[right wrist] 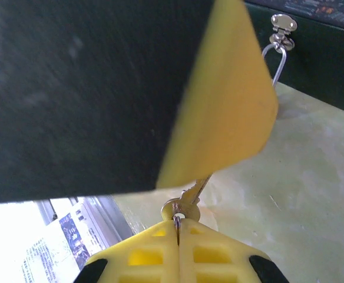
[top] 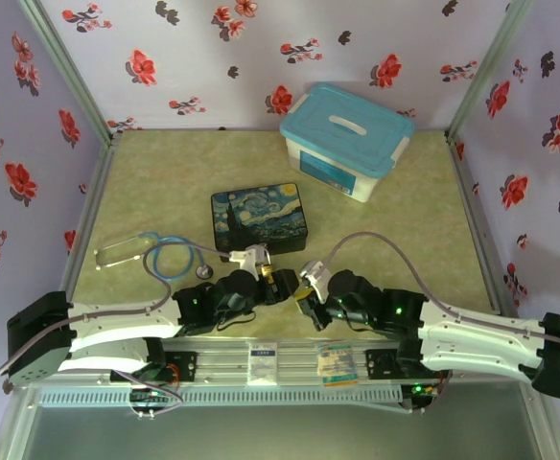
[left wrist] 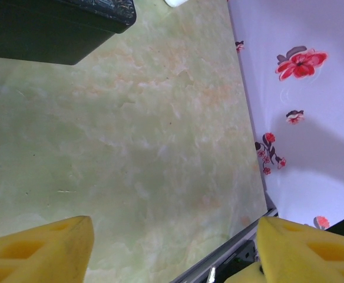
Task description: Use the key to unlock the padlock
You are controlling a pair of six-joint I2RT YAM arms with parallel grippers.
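Right gripper (right wrist: 177, 223): yellow fingers pressed together, pinching the key (right wrist: 191, 197) by its head. The shaft slants upward behind a finger of the other arm. Position: middle of the near edge of the table (left wrist: 160, 147).
Left gripper (left wrist: 172, 239): fingers spread wide over bare table, just beside the right one.
Padlock (right wrist: 281, 65): thin silver shackle hangs at a clasp on the front of the dark painted box (top: 258, 218); body hidden.
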